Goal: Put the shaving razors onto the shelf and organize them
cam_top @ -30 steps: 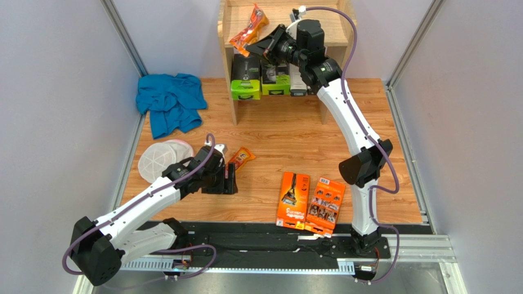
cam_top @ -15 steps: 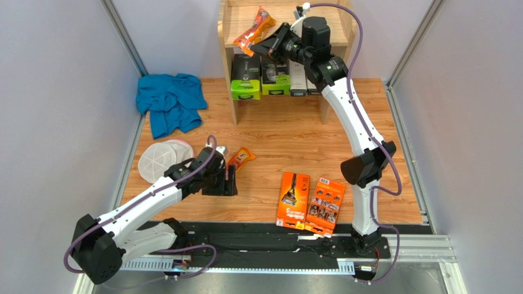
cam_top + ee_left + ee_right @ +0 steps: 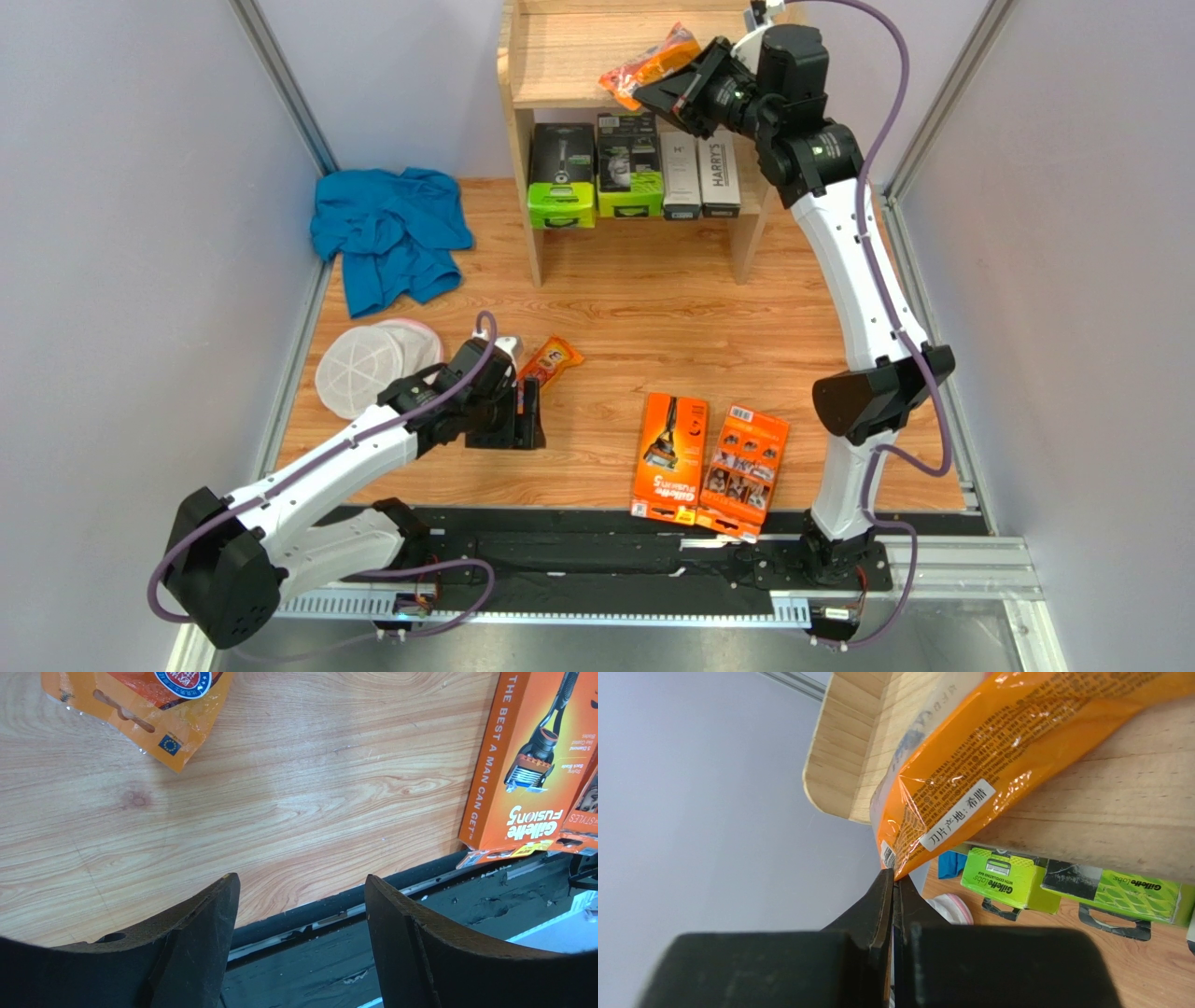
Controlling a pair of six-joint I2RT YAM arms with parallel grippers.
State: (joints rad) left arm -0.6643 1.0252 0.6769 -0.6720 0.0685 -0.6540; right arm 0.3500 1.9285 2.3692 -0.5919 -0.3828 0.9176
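Note:
My right gripper [image 3: 671,84] is shut on the edge of a narrow orange blister pack [image 3: 648,60], held over the top tier of the light wooden shelf [image 3: 561,42]; the wrist view shows the pack [image 3: 990,763] pinched between the closed fingers [image 3: 882,903] above the shelf board [image 3: 1102,812]. My left gripper [image 3: 529,415] is open and empty, low over the floor just below a second orange blister pack [image 3: 551,361], whose corner shows in its view [image 3: 140,700]. Two flat orange boxes [image 3: 671,457] [image 3: 744,471] lie at the front. Two long white boxes [image 3: 701,174] stand on the lower tier.
Two green-and-black razor packs [image 3: 561,175] [image 3: 629,165] stand on the lower tier beside the white boxes. A blue cloth [image 3: 393,231] lies at the left. White mesh discs [image 3: 368,364] lie left of my left gripper. A black rail [image 3: 617,546] runs along the near edge.
My right gripper has carried the orange blister pack rightward and up, from the left part of the top tier to near its middle. The left arm has not moved.

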